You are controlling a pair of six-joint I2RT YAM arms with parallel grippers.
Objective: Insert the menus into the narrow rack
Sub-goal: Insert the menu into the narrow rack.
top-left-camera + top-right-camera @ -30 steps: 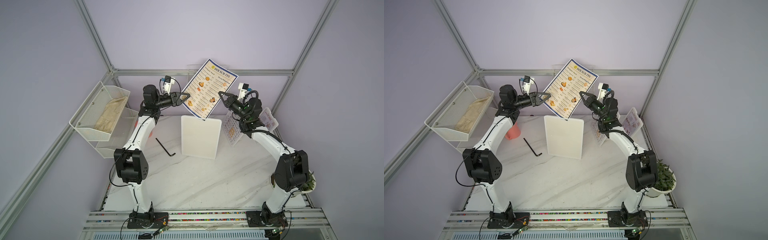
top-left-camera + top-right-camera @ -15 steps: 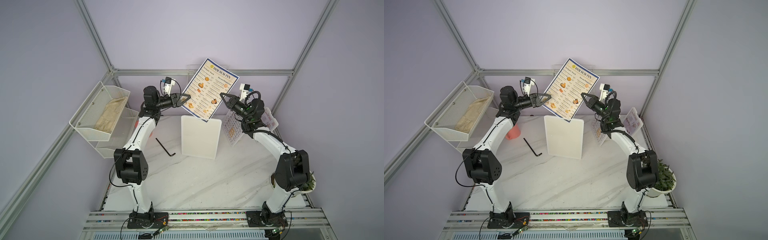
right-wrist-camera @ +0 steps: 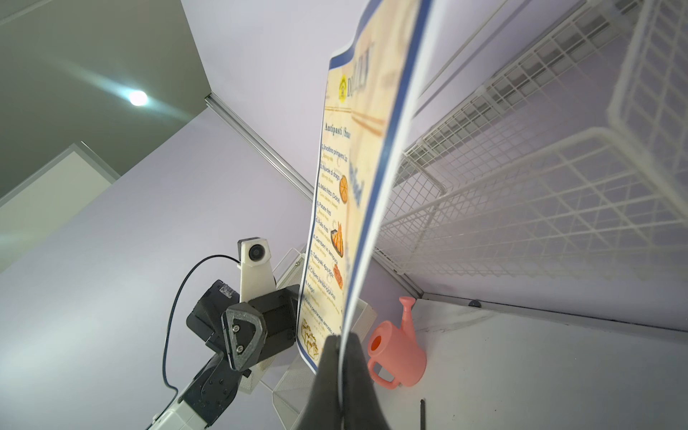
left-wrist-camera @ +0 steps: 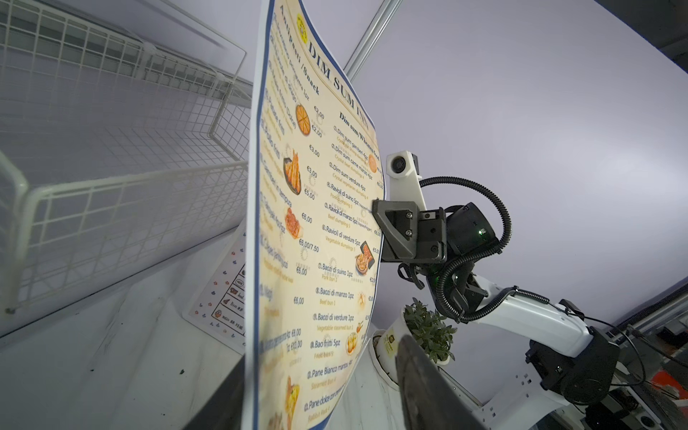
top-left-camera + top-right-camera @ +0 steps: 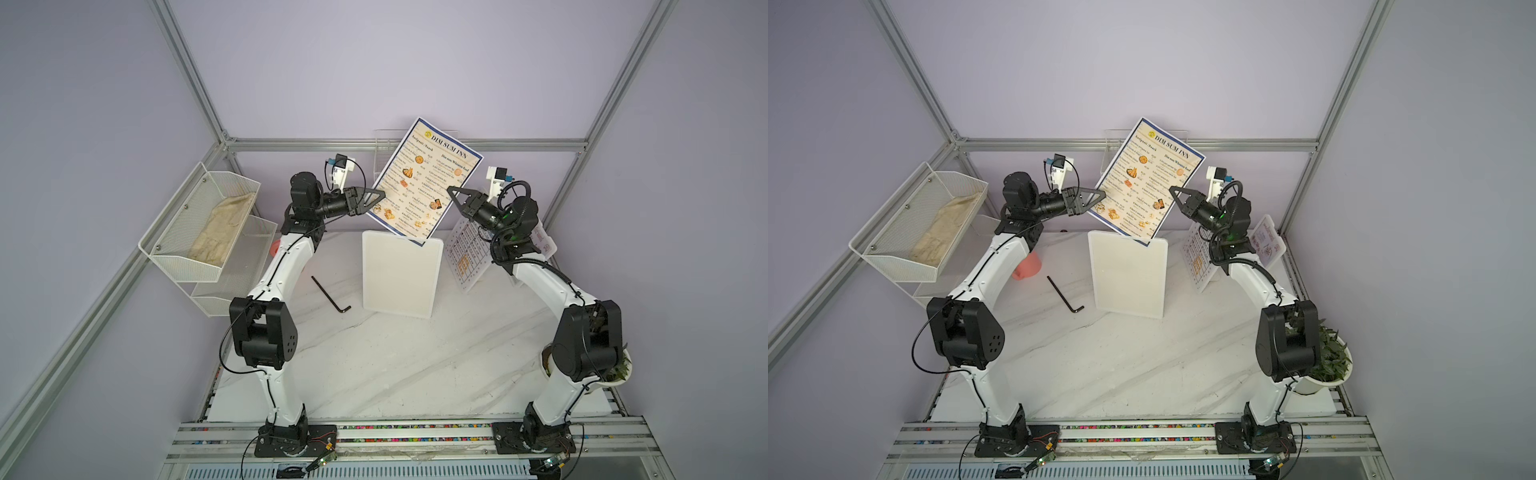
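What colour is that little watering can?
Salmon pink; the watering can shows best in the right wrist view.

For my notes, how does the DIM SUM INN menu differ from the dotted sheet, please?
The DIM SUM INN menu is pinched aloft by the right gripper; the dotted sheet rests propped on the table. That menu is cream, blue-bordered; the dotted sheet is white. Both are large printed sheets.

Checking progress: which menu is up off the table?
The dark-bordered DIM SUM INN menu, pinched by the right gripper; the dotted sheet and small card sit down low.
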